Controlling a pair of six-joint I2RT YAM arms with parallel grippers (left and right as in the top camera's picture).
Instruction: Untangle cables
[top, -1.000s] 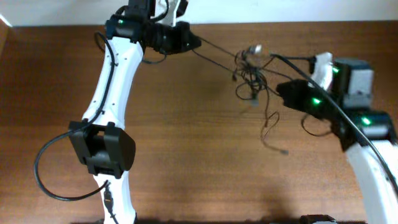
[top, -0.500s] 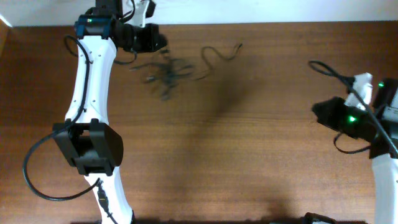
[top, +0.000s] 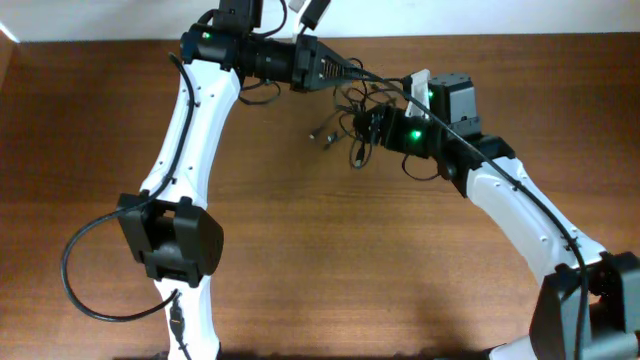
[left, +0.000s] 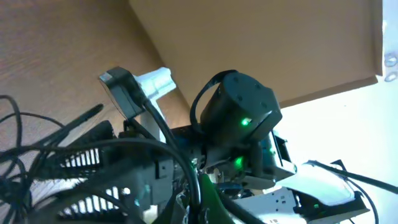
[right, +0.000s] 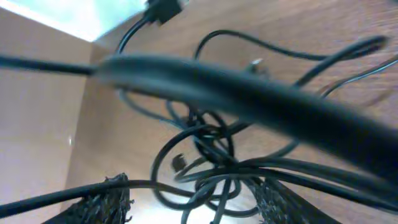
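The cables are sitting between the fingers of the released right pincer, just beside the left pincer, whose grip I cannot tell. A regrasp seems to be happening, calling for clamping one strand and pulling apart.

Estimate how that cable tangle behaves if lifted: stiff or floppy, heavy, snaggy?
Probably floppy: the cable tangle is thin cords in loose loops, so strands should sag and trail. Likely light, yet knotted at its middle, so it may rise as one clump. The plug ends could drag or catch on the table.
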